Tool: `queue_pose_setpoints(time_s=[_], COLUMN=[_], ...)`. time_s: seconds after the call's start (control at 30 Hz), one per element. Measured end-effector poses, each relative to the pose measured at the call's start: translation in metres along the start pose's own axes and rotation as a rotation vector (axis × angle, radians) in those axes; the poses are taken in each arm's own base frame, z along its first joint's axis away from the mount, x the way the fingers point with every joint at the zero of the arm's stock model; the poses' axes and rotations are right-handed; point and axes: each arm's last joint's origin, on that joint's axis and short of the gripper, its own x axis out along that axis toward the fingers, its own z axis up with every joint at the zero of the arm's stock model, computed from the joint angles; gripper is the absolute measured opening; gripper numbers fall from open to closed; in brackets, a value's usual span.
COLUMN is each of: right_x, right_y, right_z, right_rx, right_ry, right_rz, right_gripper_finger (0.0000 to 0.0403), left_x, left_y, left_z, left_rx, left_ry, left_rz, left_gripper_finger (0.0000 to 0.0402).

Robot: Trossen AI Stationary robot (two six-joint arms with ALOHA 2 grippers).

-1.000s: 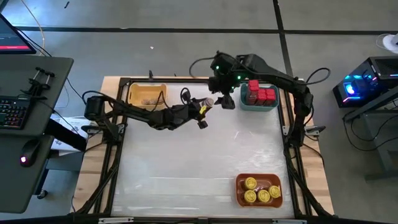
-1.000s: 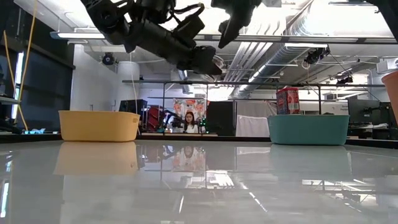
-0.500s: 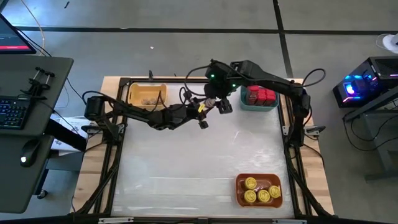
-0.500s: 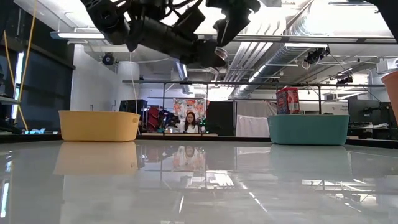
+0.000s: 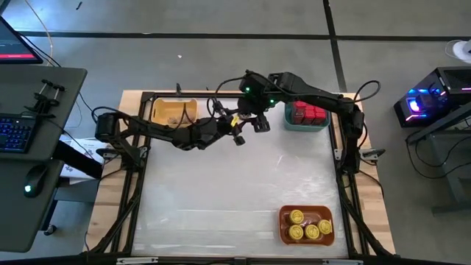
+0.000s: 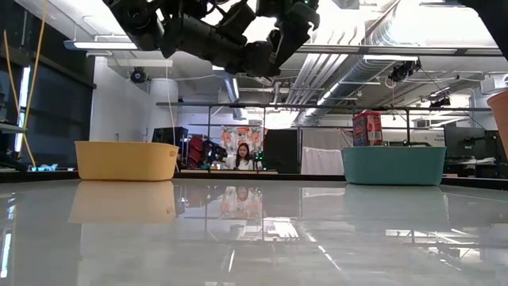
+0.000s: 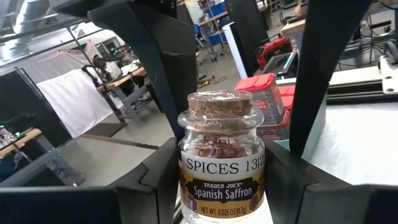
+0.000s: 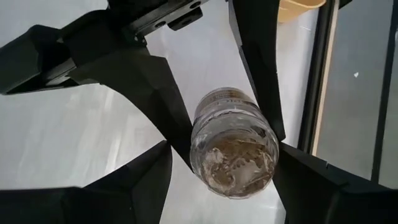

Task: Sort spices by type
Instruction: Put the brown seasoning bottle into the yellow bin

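Saffron jar (image 7: pixel 221 163), small clear glass with cork stopper, is held in the air above the back middle of the desk (image 5: pixel 235 191), upright in the left wrist view. Left claw (image 7: pixel 221 180) is clamped on the jar's lower body, leaving the neck and cork free. Right claw (image 8: pixel 231 155) has come in around the same jar with its fingers (image 8: pixel 143 180) standing apart on either side; no contact can be confirmed. Judgement: a hand-over mid-air, the low grip by one arm chosen so the other can take the upper part.

High view: the two claws meet at roughly 12 o'clock of the desk, between the yellow bin (image 5: pixel 174 112) at 11 o'clock and the teal bin (image 5: pixel 307 116) at 1 o'clock. Yellow bin shows tan contents, likely jars of this kind, so the jar probably belongs there. Teal bin holds the red tins (image 5: pixel 309 112). Orange bin (image 5: pixel 307 224) at 5 o'clock holds the yellow-lidded jars (image 5: pixel 303 224), well apart from the arms.

Risk, judged: release before the second grip closes would drop the glass.
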Motion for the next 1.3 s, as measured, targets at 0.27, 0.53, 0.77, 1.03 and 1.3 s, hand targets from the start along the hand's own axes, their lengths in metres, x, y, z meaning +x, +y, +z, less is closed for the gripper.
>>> queue_pose_setpoints(time_s=[0.27, 0.53, 0.77, 1.03, 1.3], right_x=[-0.001, -0.007, -0.010, -0.010, -0.010], right_y=[0.000, -0.002, -0.003, -0.003, -0.003], right_z=[0.000, -0.003, -0.001, -0.002, -0.001], right_rx=[-0.017, -0.020, -0.020, -0.020, -0.021], right_ry=[0.006, 0.001, -0.015, -0.006, -0.018], right_rz=[-0.011, -0.022, -0.058, -0.055, -0.052], right_gripper_finger=[0.0236, 0.0230, 0.0229, 0.0229, 0.0205], left_x=[0.000, 0.000, 0.003, 0.002, 0.002], left_y=[0.000, 0.000, 0.002, 0.003, 0.004], left_z=[-0.001, -0.001, -0.003, 0.001, 0.001], left_rx=[-0.007, -0.022, -0.034, -0.059, -0.039], left_ry=[0.012, 0.005, 0.014, -0.024, -0.029], left_rz=[-0.010, -0.018, -0.019, -0.002, 0.004], left_gripper_finger=[0.0158, 0.0158, 0.0158, 0.0158, 0.0158])
